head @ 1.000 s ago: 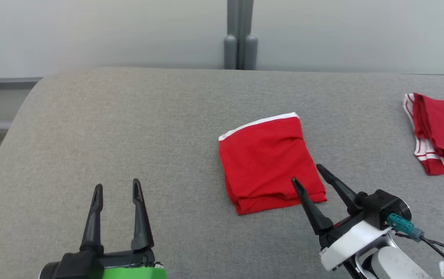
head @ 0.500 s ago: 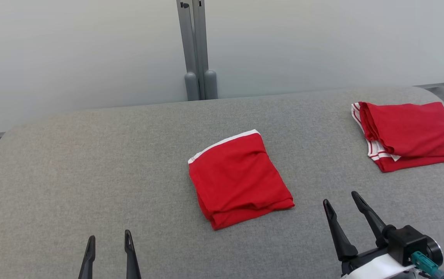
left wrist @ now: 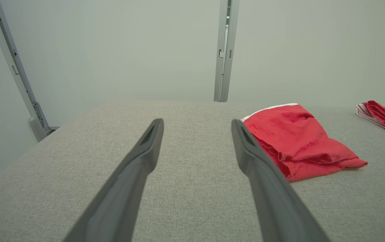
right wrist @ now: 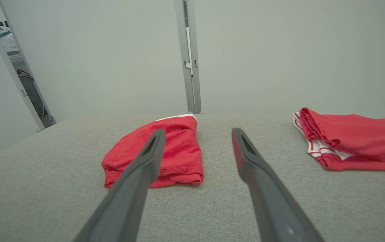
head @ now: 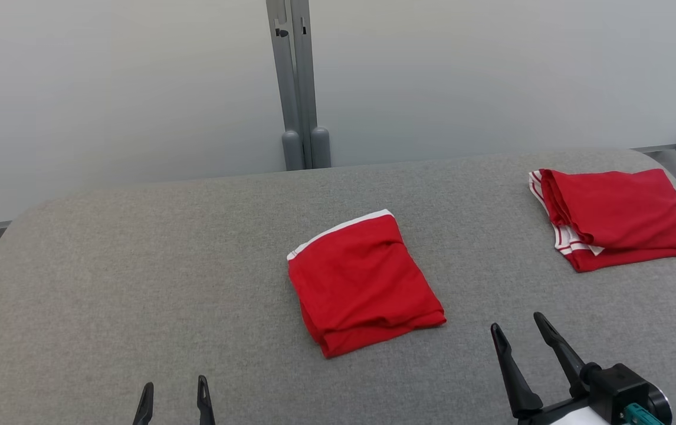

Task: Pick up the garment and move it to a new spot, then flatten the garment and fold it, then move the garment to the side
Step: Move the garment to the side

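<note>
Clear of the folded garment [head: 364, 282], right pincer [head: 516, 321] has withdrawn; it and left pincer [head: 174, 383] gape empty; side move likely remains

Nothing readable is showing anywhere. The folded red garment [head: 364, 283] lying in the middle of the scene is showing only a plain white band along its far edge, with no lettering, label or number. The other red garment [head: 621, 215] at the far right is showing plain white stripes.

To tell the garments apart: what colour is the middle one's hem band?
White band on red garment; head view shows it best.
</note>
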Motion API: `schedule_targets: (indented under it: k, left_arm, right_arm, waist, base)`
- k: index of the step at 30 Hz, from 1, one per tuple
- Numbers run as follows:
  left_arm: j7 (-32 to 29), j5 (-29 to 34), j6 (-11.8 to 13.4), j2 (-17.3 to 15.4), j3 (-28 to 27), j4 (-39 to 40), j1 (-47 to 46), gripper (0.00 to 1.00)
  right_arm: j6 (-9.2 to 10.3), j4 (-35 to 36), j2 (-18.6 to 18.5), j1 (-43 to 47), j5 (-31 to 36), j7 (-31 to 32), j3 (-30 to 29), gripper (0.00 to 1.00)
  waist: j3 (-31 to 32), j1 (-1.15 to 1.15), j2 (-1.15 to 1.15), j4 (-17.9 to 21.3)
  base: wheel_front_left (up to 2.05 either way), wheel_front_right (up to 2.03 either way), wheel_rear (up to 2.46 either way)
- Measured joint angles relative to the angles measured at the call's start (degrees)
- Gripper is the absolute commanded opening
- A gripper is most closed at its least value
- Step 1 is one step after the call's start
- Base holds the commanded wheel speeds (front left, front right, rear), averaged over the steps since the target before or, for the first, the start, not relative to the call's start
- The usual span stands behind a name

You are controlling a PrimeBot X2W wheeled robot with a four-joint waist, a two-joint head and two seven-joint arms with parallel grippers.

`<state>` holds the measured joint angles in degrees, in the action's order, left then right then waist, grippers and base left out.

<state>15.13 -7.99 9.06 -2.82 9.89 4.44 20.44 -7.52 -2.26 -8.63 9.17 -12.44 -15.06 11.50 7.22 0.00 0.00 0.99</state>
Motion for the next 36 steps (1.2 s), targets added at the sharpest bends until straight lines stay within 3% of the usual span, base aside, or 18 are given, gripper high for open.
schedule_targets:
  k: [29, 36]
  left_arm:
    - [0.0, 0.7, -0.2, 0.0, 1.5, -1.0, -0.4, 1.00]
    - [0.0, 1.7, -0.4, 0.0, 3.2, 1.2, -2.8, 1.00]
  right_arm:
    - [0.00, 0.5, 0.3, 0.2, 0.3, 0.0, -0.5, 1.00]
    - [0.00, -1.5, -1.4, -4.7, -3.0, 0.0, 0.4, 1.00]
  waist:
    - [-1.6, 0.00, 0.00, -0.8]
    - [-4.1, 0.00, 0.00, -1.9]
  base:
    - [0.00, 0.00, 0.00]
    - [0.00, 0.00, 0.00]
